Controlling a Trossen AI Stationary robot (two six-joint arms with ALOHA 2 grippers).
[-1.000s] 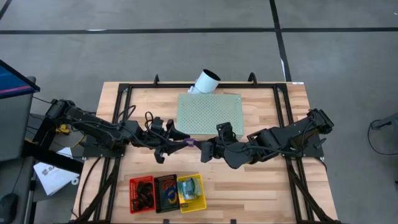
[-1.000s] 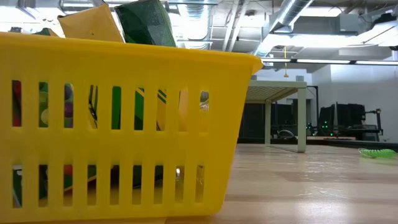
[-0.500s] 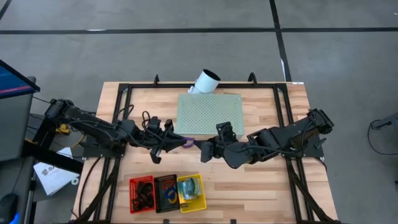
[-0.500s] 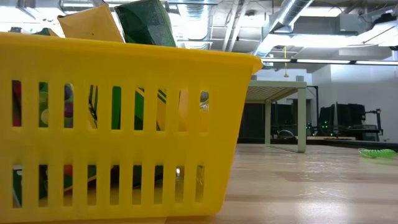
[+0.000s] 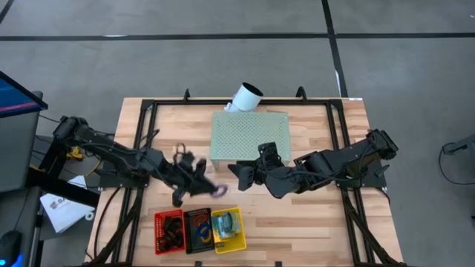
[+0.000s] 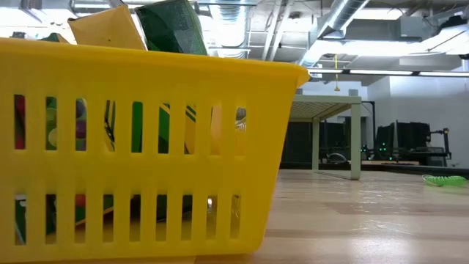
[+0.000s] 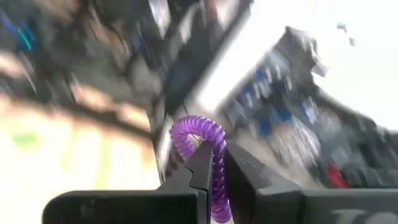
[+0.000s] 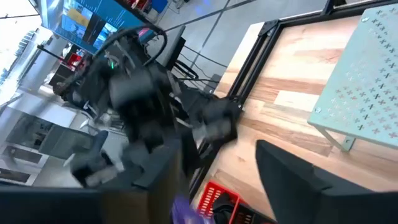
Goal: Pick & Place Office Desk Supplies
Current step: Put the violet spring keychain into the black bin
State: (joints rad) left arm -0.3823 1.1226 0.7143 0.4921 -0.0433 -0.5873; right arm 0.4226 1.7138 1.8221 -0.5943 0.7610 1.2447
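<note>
One purple loop (image 7: pixel 208 163) | upright between left gripper (image 7: pixel 214 186) jaws, pinched | right gripper (image 5: pixel 236 174) jaws spread

A lab or industrial workshop: the wooden table (image 5: pixel 312 230) with its black frame (image 5: pixel 148 111) stands on a bare grey concrete floor (image 5: pixel 223 18) marked with dark lines; exposed ducts (image 6: pixel 352 18) and pipes run under an open ceiling. Beyond the table stand a bench (image 6: pixel 330 110) and dark equipment racks (image 6: pixel 399 143); a blue screen (image 5: pixel 15 93) sits outward of the left arm.

The left gripper (image 5: pixel 210 188) holds a purple loop (image 5: pixel 220 191) above the counter (image 5: pixel 312 230), just behind the yellow basket (image 5: pixel 228 231); the right gripper (image 5: pixel 236 174) is near.
</note>
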